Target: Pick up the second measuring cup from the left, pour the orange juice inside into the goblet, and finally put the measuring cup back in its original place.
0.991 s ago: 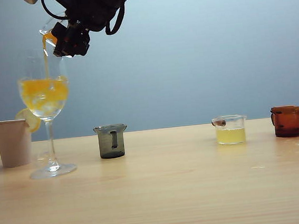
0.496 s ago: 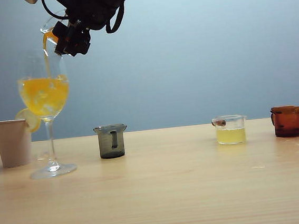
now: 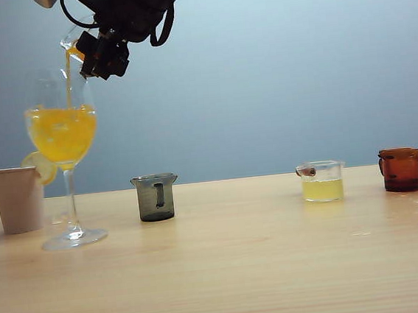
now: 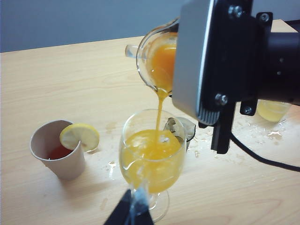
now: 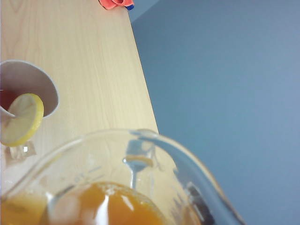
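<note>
High at the exterior view's upper left, my right gripper (image 3: pixel 101 56) is shut on the second measuring cup (image 3: pixel 72 42), which is tipped spout-down over the goblet (image 3: pixel 62 133). A thin stream of orange juice (image 3: pixel 68 81) falls from it into the bowl, which is over half full. The left wrist view shows the tilted cup (image 4: pixel 152 51), the stream and the goblet (image 4: pixel 152 145) from above. In the right wrist view the cup's rim (image 5: pixel 187 168) and the juice (image 5: pixel 117 206) hide the fingers. My left gripper (image 4: pixel 133 213) shows as dark fingertips close together, short of the goblet's foot, holding nothing.
A beige paper cup (image 3: pixel 19 198) with a lemon slice (image 4: pixel 79 136) stands left of the goblet. A smoky grey cup (image 3: pixel 155 197) is to its right. Farther right are a clear cup of pale yellow-green liquid (image 3: pixel 322 182) and a brown cup (image 3: pixel 400 169). Droplets wet the table (image 4: pixel 262 136).
The orange juice in the goblet has grown deeper and more evenly orange as the stream keeps falling. The right gripper has tipped the cup slightly further; nothing else moved.
</note>
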Motion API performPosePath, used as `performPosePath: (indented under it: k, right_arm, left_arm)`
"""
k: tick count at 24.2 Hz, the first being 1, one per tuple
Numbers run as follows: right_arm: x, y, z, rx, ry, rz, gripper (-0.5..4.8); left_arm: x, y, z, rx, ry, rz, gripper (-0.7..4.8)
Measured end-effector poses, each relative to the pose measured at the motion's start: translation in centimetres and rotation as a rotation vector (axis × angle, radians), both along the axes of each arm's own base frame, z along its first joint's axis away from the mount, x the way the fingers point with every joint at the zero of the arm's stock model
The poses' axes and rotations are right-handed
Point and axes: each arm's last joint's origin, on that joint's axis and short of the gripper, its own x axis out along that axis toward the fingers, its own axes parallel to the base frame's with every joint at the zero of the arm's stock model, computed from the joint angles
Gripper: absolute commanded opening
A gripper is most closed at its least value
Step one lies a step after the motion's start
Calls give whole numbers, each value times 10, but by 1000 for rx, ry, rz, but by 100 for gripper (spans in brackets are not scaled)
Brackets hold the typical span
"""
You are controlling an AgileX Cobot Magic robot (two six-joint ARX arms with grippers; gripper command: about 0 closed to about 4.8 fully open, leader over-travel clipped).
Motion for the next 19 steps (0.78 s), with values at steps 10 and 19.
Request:
performPosePath:
  k: [10, 19]
  right_arm:
    - [0, 0, 0, -18, -18, 4, 211]
    - [-3, 3, 0, -47, -49, 18, 211]
  left_arm:
    - [0, 0, 0, 0, 0, 0, -3]
    - [0, 0, 0, 0, 0, 0, -3]
